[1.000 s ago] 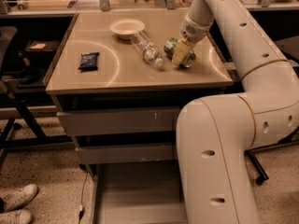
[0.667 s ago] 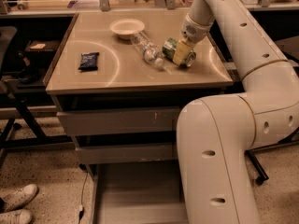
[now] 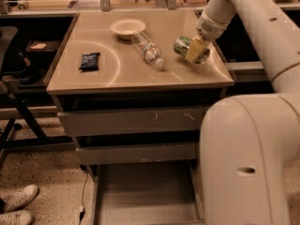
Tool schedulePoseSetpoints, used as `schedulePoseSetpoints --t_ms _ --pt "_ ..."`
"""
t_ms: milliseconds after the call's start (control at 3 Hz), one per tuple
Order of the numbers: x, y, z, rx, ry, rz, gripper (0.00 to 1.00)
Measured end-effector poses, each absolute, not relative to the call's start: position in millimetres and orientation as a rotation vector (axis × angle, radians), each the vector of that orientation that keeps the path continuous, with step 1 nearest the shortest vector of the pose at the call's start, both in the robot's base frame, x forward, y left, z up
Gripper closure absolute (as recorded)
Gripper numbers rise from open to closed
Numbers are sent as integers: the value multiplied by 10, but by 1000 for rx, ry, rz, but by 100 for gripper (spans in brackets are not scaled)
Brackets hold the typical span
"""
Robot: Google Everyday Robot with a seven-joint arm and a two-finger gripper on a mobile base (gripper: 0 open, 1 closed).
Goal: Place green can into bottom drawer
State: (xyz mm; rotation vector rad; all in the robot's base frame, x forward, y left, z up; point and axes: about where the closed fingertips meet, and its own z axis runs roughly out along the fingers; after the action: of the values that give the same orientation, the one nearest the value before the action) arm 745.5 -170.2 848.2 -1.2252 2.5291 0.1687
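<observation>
The green can (image 3: 182, 45) lies tilted on its side in my gripper (image 3: 196, 52), which is shut on it at the right side of the tabletop (image 3: 117, 74), at or just above the surface. My arm comes down to it from the upper right. The bottom drawer (image 3: 140, 196) is pulled open below the cabinet front, and the part of its grey floor that shows is bare. The two upper drawers (image 3: 131, 121) are closed.
A clear plastic bottle (image 3: 147, 50) lies on its side just left of the can. A white bowl (image 3: 127, 28) stands behind it. A black packet (image 3: 89, 61) lies at the left. My arm's large body (image 3: 248, 163) covers the right foreground. Shoes (image 3: 16, 205) show at bottom left.
The gripper with the green can has shifted a little to the right, away from the bottle. The bottle, bowl and packet have not moved.
</observation>
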Motion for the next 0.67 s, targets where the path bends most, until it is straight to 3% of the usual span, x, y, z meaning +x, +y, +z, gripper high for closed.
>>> schedulePoseSetpoints --t_ms 667 --pt "6457 -2166 9358 -1045 2485 107 100"
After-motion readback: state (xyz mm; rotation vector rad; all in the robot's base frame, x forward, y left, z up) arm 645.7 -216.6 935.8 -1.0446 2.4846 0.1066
